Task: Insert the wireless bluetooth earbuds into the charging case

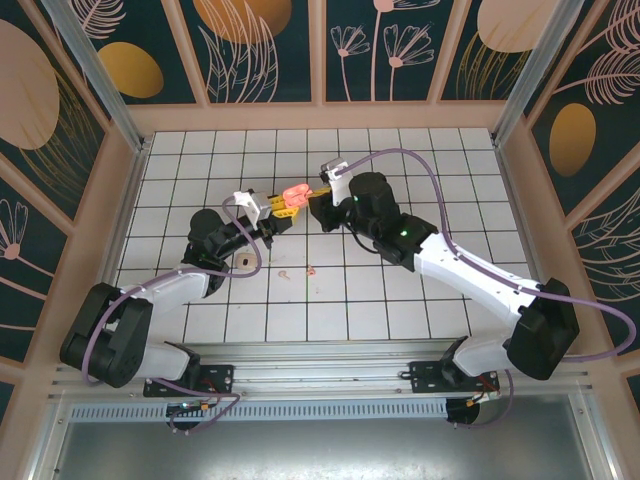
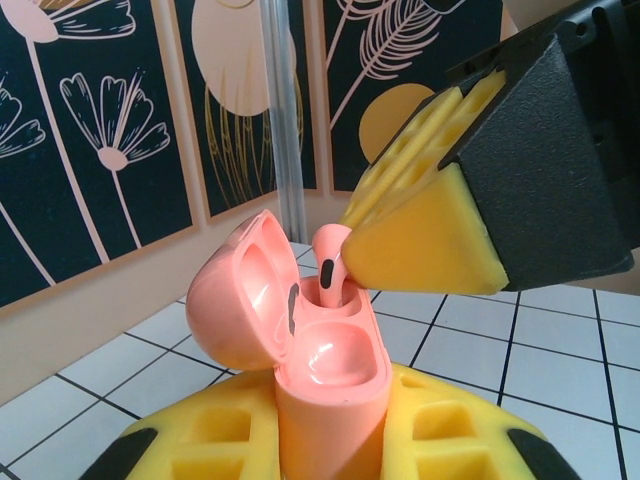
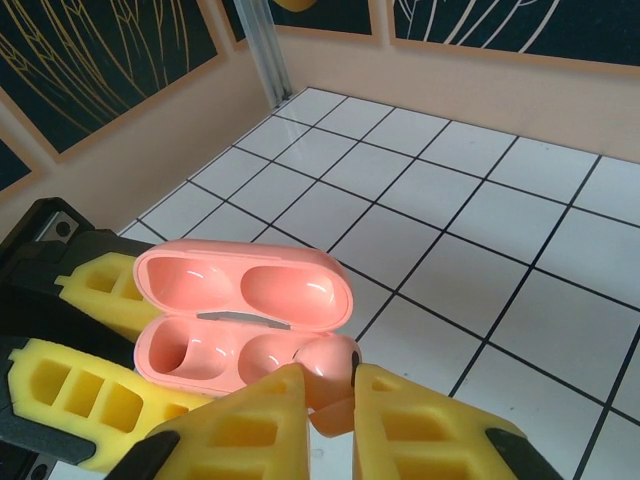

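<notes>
Charging case [image 2: 330, 375], salmon-pink, held upright off the white tiled surface [image 1: 400, 300], roughly mid-grid in the top view [image 1: 295, 191]. Left fingers [image 2: 450, 440] clamped on the case's lower body, one yellow pad each side. Lid swung open, tipped back on its hinge, two hollow cups inside the lid visible from the right wrist camera [image 3: 240, 285]. Right fingers [image 3: 420, 430] pinched tight on one earbud [image 3: 330, 368], pale pink with a dark spot on its side [image 2: 333, 265]. Earbud sits at the mouth of one socket, the one farther from the left wrist camera; lower end dips below the rim, depth not readable. One right finger pad hangs just above and beside the open case in the left wrist view. Both arms meet over the case, tips nearly touching. Second earbud [image 1: 312, 268] lies loose on the tiles, nearer the arm bases, well apart from the case
</notes>
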